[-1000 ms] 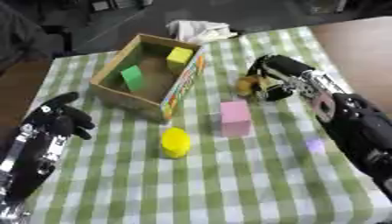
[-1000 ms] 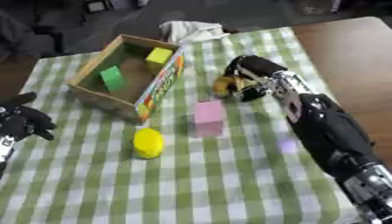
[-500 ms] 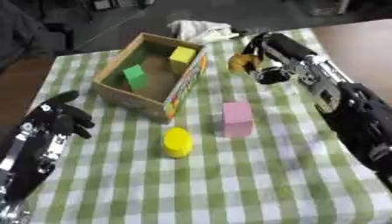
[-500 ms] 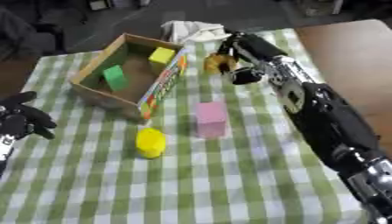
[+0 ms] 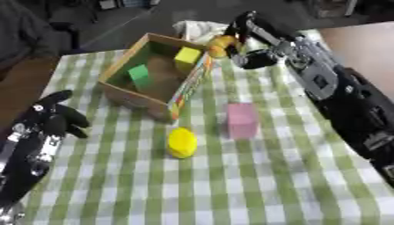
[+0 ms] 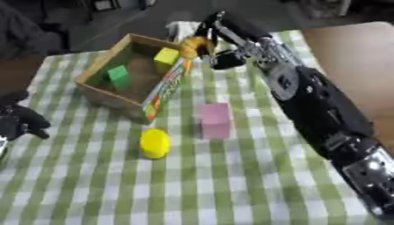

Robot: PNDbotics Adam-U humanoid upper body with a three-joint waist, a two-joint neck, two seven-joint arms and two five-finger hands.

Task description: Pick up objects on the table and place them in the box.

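In the left eye view, the right hand (image 5: 250,37) curls its fingers round a small orange object (image 5: 221,43) at the far right corner of the cardboard box (image 5: 123,90). The box holds a green block (image 5: 139,74) and a yellow block (image 5: 187,56). A pink block (image 5: 242,121) and a yellow cylinder (image 5: 182,142) lie on the checked desk (image 5: 254,184).

In the right eye view, the left hand (image 6: 17,119) shows at the left edge, fingers open, holding nothing.
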